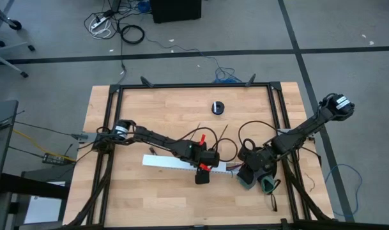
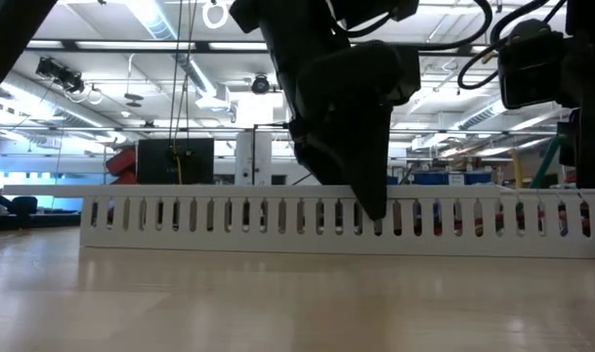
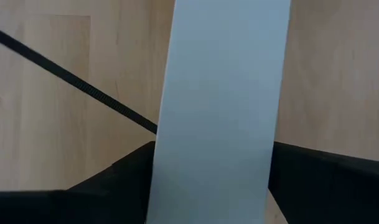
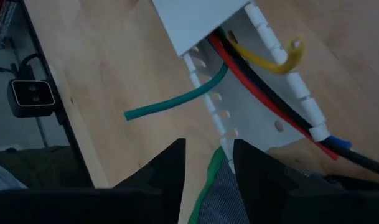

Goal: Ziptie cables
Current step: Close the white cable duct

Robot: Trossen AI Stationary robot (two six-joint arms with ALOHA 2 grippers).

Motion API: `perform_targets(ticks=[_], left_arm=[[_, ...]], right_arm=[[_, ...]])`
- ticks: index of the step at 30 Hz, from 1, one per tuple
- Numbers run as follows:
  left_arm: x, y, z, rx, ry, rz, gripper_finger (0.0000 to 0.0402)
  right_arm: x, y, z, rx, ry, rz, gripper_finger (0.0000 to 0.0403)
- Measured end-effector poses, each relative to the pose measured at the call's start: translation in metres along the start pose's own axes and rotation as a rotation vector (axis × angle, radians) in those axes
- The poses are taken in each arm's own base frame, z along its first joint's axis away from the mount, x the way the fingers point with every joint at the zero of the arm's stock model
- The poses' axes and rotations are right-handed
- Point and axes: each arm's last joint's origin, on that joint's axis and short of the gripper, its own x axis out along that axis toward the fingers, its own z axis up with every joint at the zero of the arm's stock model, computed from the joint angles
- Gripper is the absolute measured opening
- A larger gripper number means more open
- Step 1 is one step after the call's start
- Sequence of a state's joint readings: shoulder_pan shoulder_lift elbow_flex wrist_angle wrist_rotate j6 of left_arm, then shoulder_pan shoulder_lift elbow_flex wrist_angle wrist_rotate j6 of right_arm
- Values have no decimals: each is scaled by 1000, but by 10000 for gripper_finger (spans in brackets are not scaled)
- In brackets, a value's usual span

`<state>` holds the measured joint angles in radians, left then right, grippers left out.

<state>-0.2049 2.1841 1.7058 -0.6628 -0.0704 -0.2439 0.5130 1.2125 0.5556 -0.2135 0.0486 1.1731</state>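
Note:
A long white slotted channel (image 1: 181, 164) lies on the wooden table. My left gripper (image 1: 202, 174) points steeply down over its middle, one dark finger on each long side (image 3: 114, 180). A black ziptie (image 3: 71, 81) sticks up off the wood and runs under the channel. At the channel's right end the cables lie inside: red (image 4: 257, 93), black, a yellow loop (image 4: 282, 59) over the wall and a green one (image 4: 177, 99) poking out through a slot. My right gripper (image 1: 255, 176) is there, part open, with a green-edged grey strip (image 4: 217, 186) in its gap. My left gripper stands astride the channel's closed top (image 3: 217, 112) from above, fingers across its length. The channel hides their inner faces, so I cannot tell whether they touch it. My right gripper has the green-edged grey strip (image 4: 214, 177) between its two fingers, slanting down toward the channel's end. What the strip belongs to cannot be told.
Black frame rails (image 1: 111, 128) run around the tabletop. A small black round thing (image 1: 218, 107) sits toward the far edge, and a black cord loop (image 1: 248, 131) lies beside the right arm. A small camera box (image 4: 30, 93) stands off the table's edge.

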Motion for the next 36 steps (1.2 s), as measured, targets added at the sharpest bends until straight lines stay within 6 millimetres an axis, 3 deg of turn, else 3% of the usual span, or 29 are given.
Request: perform_targets(ticks=[19,27,33,36], left_arm=[[0,0,-1,-139,20,-7,255],[-1,-2,-5,-218,55,8,254],[-2,-5,-9,-244,83,12,254],[-2,-6,-9,-254,86,13,254]], right_arm=[[-1,-2,5,7,-23,-4,126],[-26,-10,23,13,-185,-39,90],[-38,-41,22,138,-44,-247,45],[-34,-43,24,129,-7,-248,8]])
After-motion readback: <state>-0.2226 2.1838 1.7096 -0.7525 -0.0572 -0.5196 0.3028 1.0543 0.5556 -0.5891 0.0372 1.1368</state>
